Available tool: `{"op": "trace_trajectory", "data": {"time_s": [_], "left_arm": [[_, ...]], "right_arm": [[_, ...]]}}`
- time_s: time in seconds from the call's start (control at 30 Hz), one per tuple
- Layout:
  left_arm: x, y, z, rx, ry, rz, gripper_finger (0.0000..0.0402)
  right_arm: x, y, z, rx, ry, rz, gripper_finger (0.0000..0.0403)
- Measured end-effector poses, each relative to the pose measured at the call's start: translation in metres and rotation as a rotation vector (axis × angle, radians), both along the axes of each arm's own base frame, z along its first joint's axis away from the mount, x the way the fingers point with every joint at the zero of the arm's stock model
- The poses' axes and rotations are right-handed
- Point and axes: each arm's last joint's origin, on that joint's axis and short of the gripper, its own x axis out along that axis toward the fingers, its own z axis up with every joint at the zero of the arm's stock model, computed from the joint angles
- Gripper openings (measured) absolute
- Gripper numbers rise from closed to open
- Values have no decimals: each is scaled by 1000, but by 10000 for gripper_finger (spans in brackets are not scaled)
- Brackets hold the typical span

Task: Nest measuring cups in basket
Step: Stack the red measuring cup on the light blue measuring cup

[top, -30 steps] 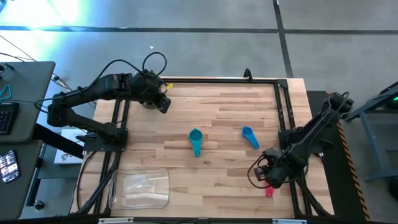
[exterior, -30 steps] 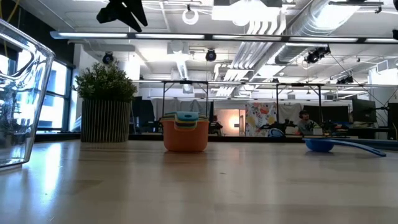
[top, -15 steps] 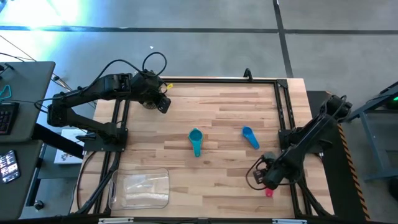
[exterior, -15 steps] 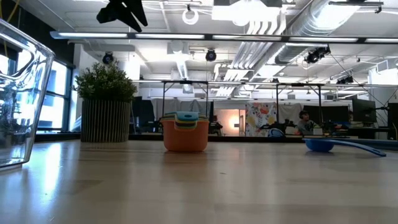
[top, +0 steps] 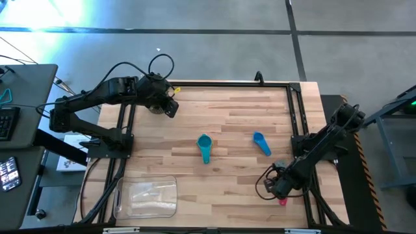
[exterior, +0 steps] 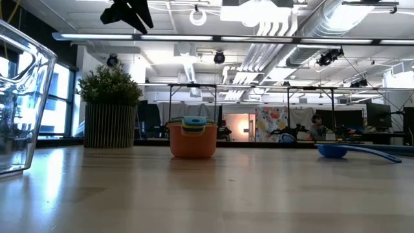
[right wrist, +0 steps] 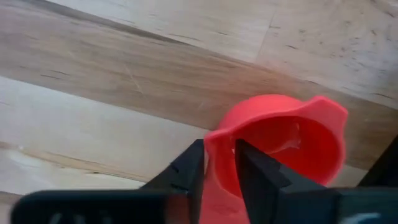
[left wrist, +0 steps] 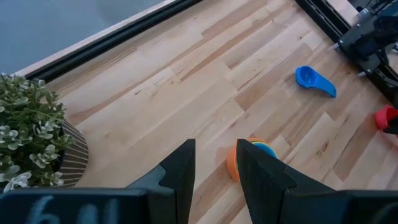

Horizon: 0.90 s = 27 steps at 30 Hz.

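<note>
A red measuring cup (top: 281, 202) sits near the table's right rail, bowl up (right wrist: 286, 143). My right gripper (top: 278, 190) is down over it and closing on it. An orange cup with others nested inside (top: 205, 142) (exterior: 193, 138) stands on its base at the table's middle, a light blue handle sticking out. A dark blue cup (top: 261, 143) (exterior: 336, 151) lies to its right. The clear basket (top: 145, 197) rests at the near-left corner. My left gripper (top: 170, 109) (left wrist: 216, 165) hangs open, high over the far-left corner. My right gripper has the red cup's wall between its two fingers, not yet closed on it, where the handle joins the bowl's wall (right wrist: 216, 155), coming from above and pointing down. The bowl stays upright. The frames do not show whether it is lifted off the wood.
A potted green plant (exterior: 110, 107) (left wrist: 31, 137) stands at the far-left corner under my left gripper. Black rails run along the table's left, right (top: 300, 123) and far edges. Bare wood lies between the nested stack and the basket.
My right arm has sunk and its gripper has crept toward the table's left, settling over the red cup. The red cup has stayed in place by the right rail.
</note>
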Motion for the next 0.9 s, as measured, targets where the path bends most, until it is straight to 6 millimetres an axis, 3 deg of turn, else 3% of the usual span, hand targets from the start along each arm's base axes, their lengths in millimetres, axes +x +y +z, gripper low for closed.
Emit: {"op": "trace_trajectory", "data": {"time_s": [0.17,0.47,0.67,0.9], "left_arm": [[0,0,0,0,0,0,106],[0,0,0,0,0,0,106],[0,0,0,0,0,0,106],[0,0,0,-10,2,-8,106]], "right_arm": [[1,1,1,7,-9,9,9],[8,3,9,24,-59,-11,5],[33,-1,36,-26,-167,-20,3],[68,-27,63,-135,-293,-12,2]]}}
